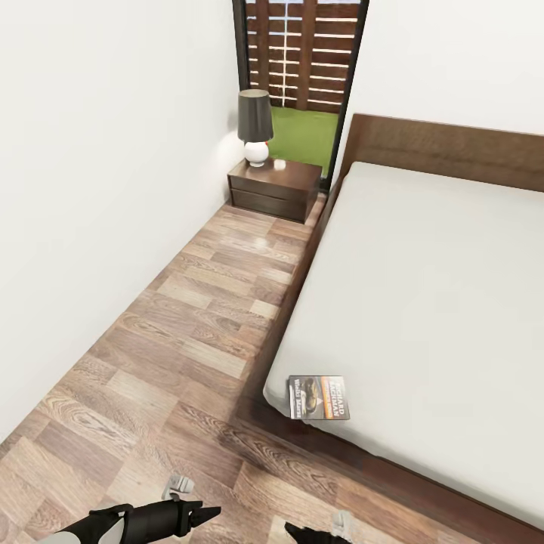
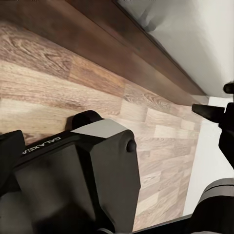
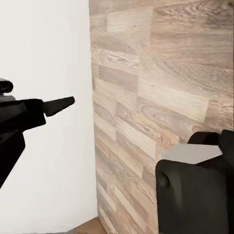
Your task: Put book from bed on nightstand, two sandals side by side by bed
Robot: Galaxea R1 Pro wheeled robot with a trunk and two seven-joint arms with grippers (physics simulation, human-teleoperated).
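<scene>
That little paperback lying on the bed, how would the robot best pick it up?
The book lies flat at the near corner of the bed, one short edge close to the mattress side by the floor. A hand would likely do best coming from that floor side and pinching the edge nearest the mattress border, since a thin, flat cover offers little to grip from straight above.

A large low bed (image 1: 453, 287) with a dark wood frame and plain light grey cover fills the right side. A small paperback book (image 1: 319, 397) lies flat at its near left corner. Wood-plank floor (image 1: 189, 340) runs alongside. A dark nightstand (image 1: 273, 189) against the far wall carries a lamp (image 1: 255, 127).
</scene>
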